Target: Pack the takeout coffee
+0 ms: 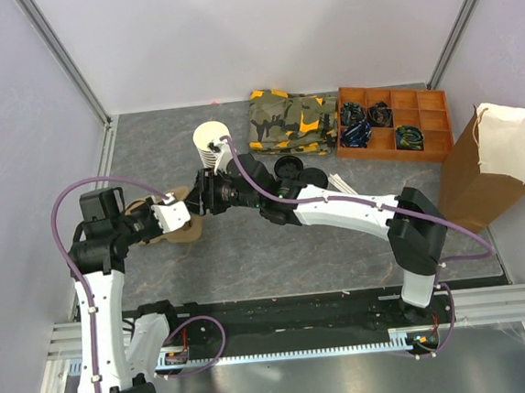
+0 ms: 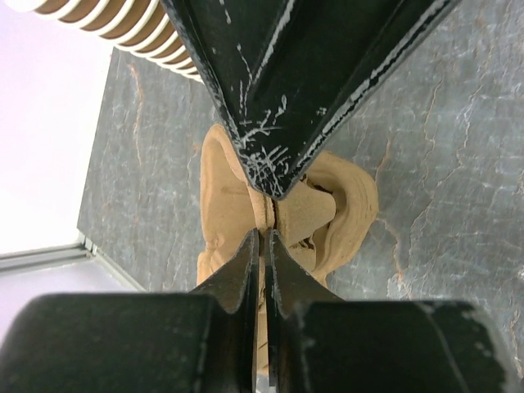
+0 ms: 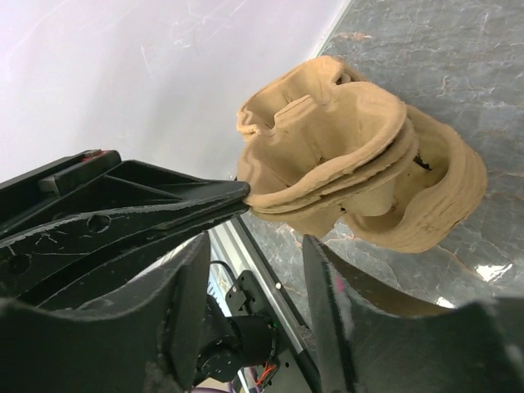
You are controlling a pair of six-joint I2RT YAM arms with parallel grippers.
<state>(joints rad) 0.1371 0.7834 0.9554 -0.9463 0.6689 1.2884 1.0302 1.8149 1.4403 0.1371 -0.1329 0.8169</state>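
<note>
A tan moulded-pulp cup carrier (image 1: 188,232) (image 2: 348,196) (image 3: 344,139), several layers nested, is held above the grey table at the left. My left gripper (image 1: 190,214) (image 2: 266,235) is shut on its thin rim. My right gripper (image 1: 204,198) (image 3: 255,254) hovers just beside the carrier, open, with the carrier showing just beyond its fingertips (image 2: 311,82). Two round black lids (image 1: 288,168) (image 1: 312,176) lie behind the right arm. I cannot tell whether either tops the takeout coffee.
A tall stack of lidless paper cups (image 1: 211,138) (image 2: 106,24) stands behind the grippers. At the back lie a camouflage cloth (image 1: 291,119) and a wooden compartment tray (image 1: 394,122). A brown paper bag (image 1: 485,168) stands at the right.
</note>
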